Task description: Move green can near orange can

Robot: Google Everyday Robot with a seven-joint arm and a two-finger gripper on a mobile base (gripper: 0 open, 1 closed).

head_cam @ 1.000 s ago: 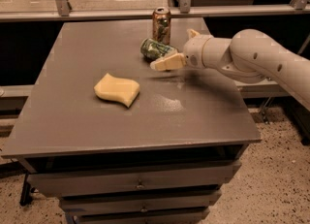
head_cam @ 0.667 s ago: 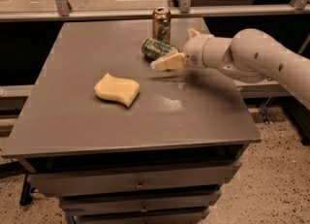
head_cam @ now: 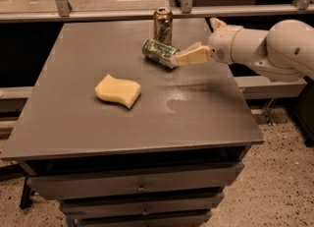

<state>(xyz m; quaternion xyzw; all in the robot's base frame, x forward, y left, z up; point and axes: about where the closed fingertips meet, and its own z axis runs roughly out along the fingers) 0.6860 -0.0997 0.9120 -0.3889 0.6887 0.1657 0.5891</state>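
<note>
The green can point(head_cam: 159, 52) lies on its side on the grey table point(head_cam: 98, 132), just in front of the orange can point(head_cam: 163, 24), which stands upright near the table's far edge. A small gap separates the two cans. My gripper point(head_cam: 185, 55) reaches in from the right, its tip at the right end of the green can. It is open and does not enclose the can. The white arm point(head_cam: 265, 49) extends off to the right.
A yellow sponge point(head_cam: 118, 90) lies left of centre on the table. A metal rail point(head_cam: 147, 12) with glass panels runs behind the far edge. Drawers point(head_cam: 140, 186) sit under the tabletop.
My gripper has drawn back slightly to the right, away from the green can. The green can, orange can and sponge have stayed in place.
</note>
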